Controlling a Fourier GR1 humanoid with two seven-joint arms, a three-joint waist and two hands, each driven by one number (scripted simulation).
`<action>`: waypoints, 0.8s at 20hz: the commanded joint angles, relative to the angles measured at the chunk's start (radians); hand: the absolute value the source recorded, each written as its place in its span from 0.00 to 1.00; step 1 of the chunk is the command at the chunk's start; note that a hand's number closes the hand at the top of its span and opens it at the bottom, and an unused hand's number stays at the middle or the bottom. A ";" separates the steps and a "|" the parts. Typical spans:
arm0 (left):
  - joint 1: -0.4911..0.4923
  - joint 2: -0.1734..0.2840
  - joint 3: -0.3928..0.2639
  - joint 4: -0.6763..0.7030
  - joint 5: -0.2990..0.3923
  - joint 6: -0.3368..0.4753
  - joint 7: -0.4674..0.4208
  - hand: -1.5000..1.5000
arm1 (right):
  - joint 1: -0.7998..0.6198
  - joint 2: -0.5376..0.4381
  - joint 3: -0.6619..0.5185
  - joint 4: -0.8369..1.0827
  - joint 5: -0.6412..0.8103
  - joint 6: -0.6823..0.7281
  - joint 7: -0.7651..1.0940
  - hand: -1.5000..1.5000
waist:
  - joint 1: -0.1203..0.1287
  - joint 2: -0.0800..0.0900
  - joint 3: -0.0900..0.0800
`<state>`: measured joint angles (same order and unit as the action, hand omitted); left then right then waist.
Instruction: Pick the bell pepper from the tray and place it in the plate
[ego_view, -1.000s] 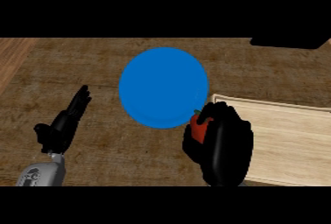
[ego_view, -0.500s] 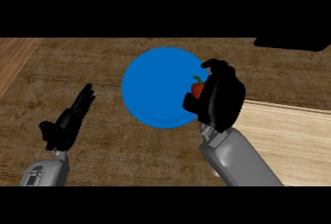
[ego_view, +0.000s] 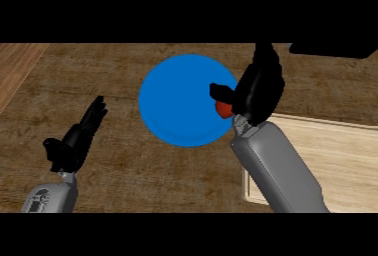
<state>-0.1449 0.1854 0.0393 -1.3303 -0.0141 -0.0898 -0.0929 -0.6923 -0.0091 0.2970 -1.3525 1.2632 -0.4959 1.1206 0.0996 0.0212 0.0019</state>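
Note:
The blue plate (ego_view: 177, 105) lies on the wooden counter at mid view. My right hand (ego_view: 257, 92) hangs over the plate's right rim, fingers stretched away from me and thumb sticking out to the left. The red bell pepper (ego_view: 223, 108) peeks out just below the thumb, at the plate's right edge; most of it is hidden by the palm. I cannot tell if it rests on the plate. The light wooden tray (ego_view: 339, 150) sits at the right, partly behind my right forearm. My left hand (ego_view: 76, 140) rests open at the lower left, fingers up.
A dark object (ego_view: 332, 49) sits at the top right corner beyond the tray. A paler wood strip (ego_view: 15, 65) runs along the counter's left edge. Brown counter surface shows between my left hand and the plate.
My right hand has carried the pepper from the tray up and left to the plate's right rim. Its fingers have straightened out from their curl round the pepper. The left hand stayed put.

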 joint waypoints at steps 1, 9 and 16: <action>-0.005 0.000 0.007 0.014 0.002 0.002 -0.003 0.50 | -0.025 0.009 -0.017 0.008 0.010 -0.288 0.169 0.00 | -0.017 -0.005 0.000; 0.087 0.017 0.029 -0.009 0.005 0.003 -0.036 0.50 | 0.228 0.009 0.088 -0.138 -0.060 -0.598 0.085 0.00 | -0.071 -0.025 -0.001; 0.113 0.030 0.062 -0.021 0.021 -0.005 -0.051 0.50 | 0.574 0.009 0.255 -0.316 -0.042 -0.656 -0.082 0.00 | -0.101 -0.024 -0.002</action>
<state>-0.0808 0.2105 0.0930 -1.3311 -0.0008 -0.0798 -0.1158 -0.2759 -0.0027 0.4580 -1.5914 1.2090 -1.0216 1.0446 0.0063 -0.0019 0.0007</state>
